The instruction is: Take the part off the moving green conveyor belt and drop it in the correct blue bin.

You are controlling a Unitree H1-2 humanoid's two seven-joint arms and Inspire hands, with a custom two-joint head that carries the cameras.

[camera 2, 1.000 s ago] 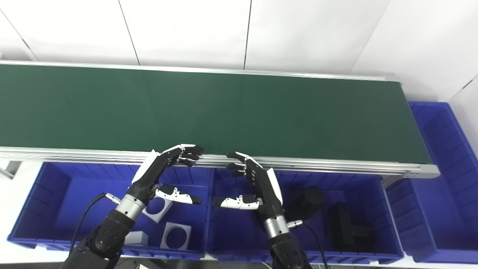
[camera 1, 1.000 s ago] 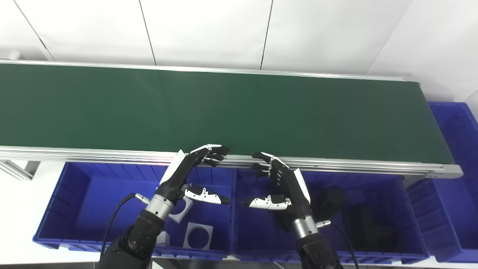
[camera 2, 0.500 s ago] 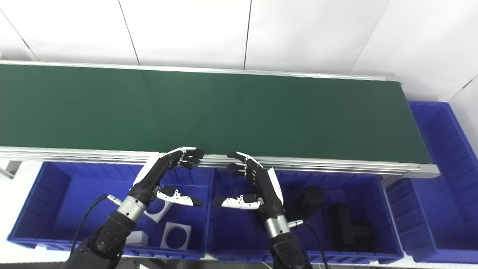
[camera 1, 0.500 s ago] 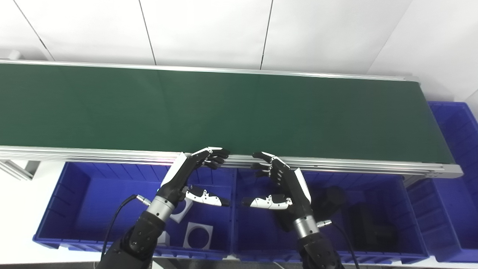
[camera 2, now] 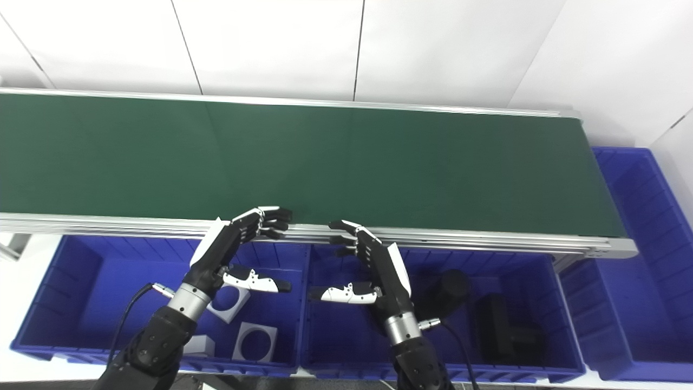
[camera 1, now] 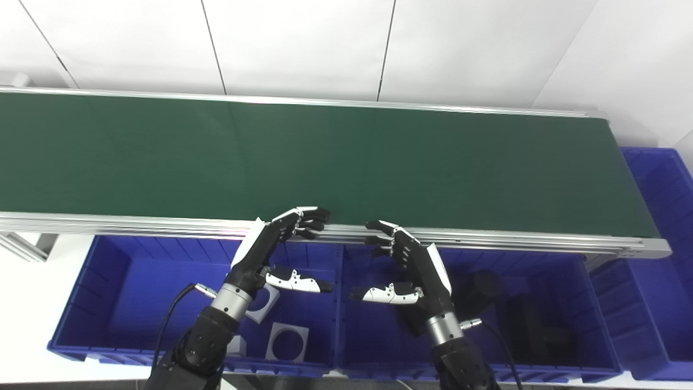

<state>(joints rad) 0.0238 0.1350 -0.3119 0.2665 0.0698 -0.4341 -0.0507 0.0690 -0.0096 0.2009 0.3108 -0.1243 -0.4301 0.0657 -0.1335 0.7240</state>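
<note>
Left eye view is showing no part on the green conveyor belt (camera 1: 346, 157). Both the left hand (camera 1: 270, 250) and the right hand (camera 1: 414, 268) are hovering, fingers spread and holding nothing, over the blue bins (camera 1: 108, 281) at the belt's near rail.

The conveyor belt (camera 1: 346, 157) has a matt, dark green, smooth surface with a rubbery look, and brushed silvery metal rails (camera 1: 487, 238) with a dull sheen edge it near and far. The bins (camera 1: 108, 281) below are glossy blue moulded plastic with ribbed walls; the left one holds matt white plastic-looking blocks (camera 1: 288, 341), the right one matt black parts (camera 1: 536, 325). Both the left hand (camera 1: 270, 249) and right hand (camera 1: 417, 265) have smooth black and glossy white plastic shells with polished metal wrist collars (camera 1: 231, 299), and the wall (camera 1: 303, 49) behind is smooth matt white panelling.
</note>
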